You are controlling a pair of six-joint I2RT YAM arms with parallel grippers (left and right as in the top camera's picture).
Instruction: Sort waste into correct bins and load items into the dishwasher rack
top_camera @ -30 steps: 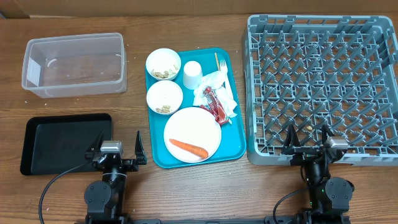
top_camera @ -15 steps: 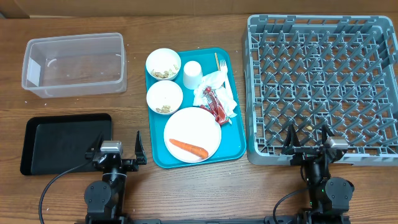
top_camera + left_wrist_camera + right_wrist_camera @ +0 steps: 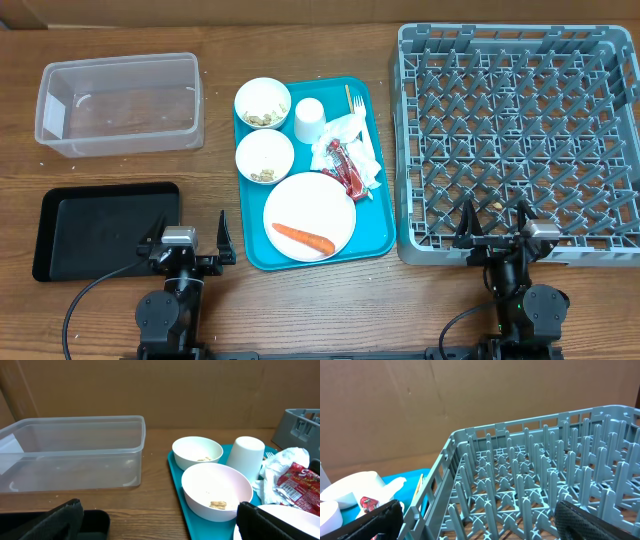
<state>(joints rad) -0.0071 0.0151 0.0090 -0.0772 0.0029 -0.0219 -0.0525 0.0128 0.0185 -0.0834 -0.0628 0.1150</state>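
left gripper [image 3: 190,232] spread, empty, left of teal tray [image 3: 378,215] | right gripper [image 3: 494,225] spread, empty, right of it | carrot [image 3: 303,238] on tray's plate [image 3: 300,205] | carrot seen only overhead

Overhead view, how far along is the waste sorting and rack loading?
Done: nothing visible. The dishwasher rack holds no dishes; the clear tub and black tray hold no waste. In hand: nothing; left gripper and right gripper are open. Left: carrot, plate, bowls, cup, fork, napkins and red wrapper, all on the teal tray.
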